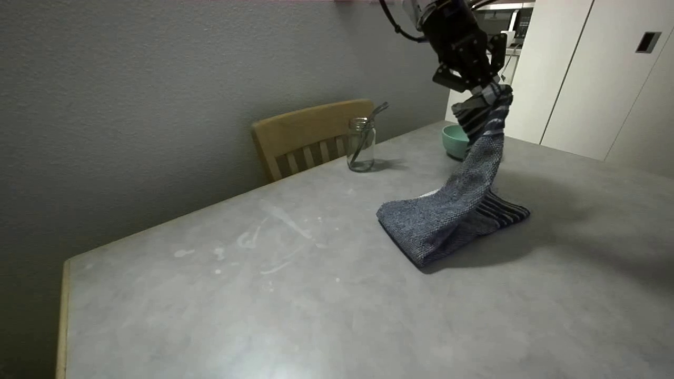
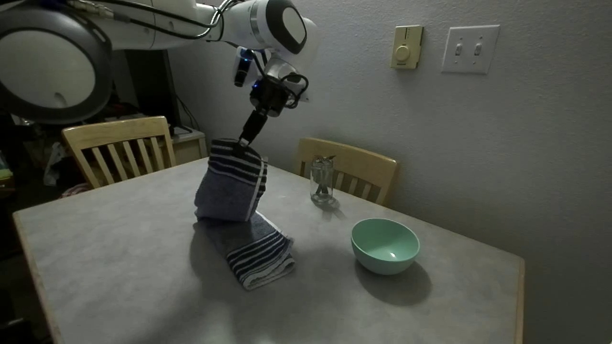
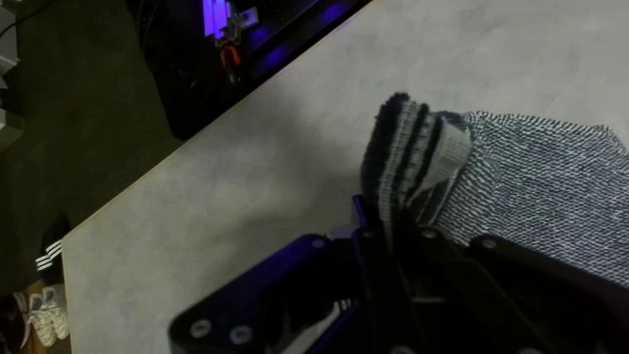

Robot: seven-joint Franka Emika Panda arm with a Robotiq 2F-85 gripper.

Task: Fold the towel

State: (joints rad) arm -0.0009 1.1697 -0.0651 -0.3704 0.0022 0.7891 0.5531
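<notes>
The blue-grey, white-striped towel (image 2: 225,197) bends slackly, its raised end pinched in the gripper (image 2: 244,141), the rest on the table (image 2: 119,224). A switch plate (image 2: 471,49) shows only in an exterior view; what look like shoes (image 3: 48,314), only in the dim wrist view.

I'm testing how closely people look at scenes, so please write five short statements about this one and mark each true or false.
1. The gripper is shut on the towel. True.
2. The towel lies entirely flat. False: one striped part is held up off the table.
3. The glass jar contains utensils. True.
4. The green bowl is upside down. False: the green bowl stands upright.
5. A light switch plate is mounted on the wall. True.
</notes>
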